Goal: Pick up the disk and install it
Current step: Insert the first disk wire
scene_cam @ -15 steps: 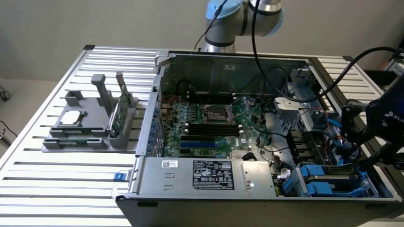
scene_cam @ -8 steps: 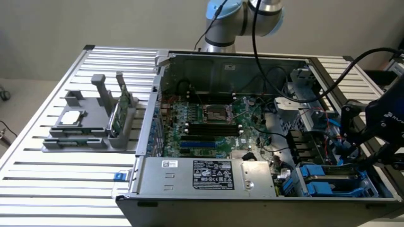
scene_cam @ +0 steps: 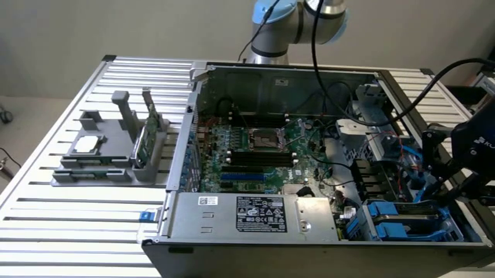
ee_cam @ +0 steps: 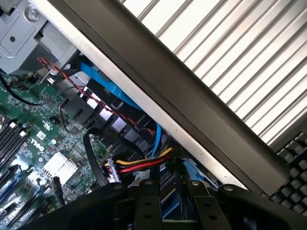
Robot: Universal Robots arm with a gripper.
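1. We see the disk (scene_cam: 408, 211) lying flat in the drive bay at the corner of the computer case (scene_cam: 182, 145), on the exterior view's right and against the near wall. Its grey top faces up and its blue carrier frame shows along the edges.
2. The gripper (scene_cam: 442, 188) hangs just above and slightly to the exterior view's right of the disk, very near it. We cannot make out any contact.
3. The relation that matters is that the disk lies below the gripper and a little toward the power supply (scene_cam: 255, 214). Its long axis seems to run along the near wall, from the exterior view's left to its right.
4. In the wrist view the gripper (ee_cam: 172, 206) looks down past the case's side wall (ee_cam: 192, 105) and a bundle of yellow, red and black cables (ee_cam: 141, 165). Some blue plastic (ee_cam: 192, 167) beneath it is probably the carrier frame, though the angle is too poor to be sure.
5. We cannot tell whether the gripper is released or clamped, nor whether it has hold of the disk.
6. The motherboard (scene_cam: 255, 150) lies well apart, toward the exterior view's left.
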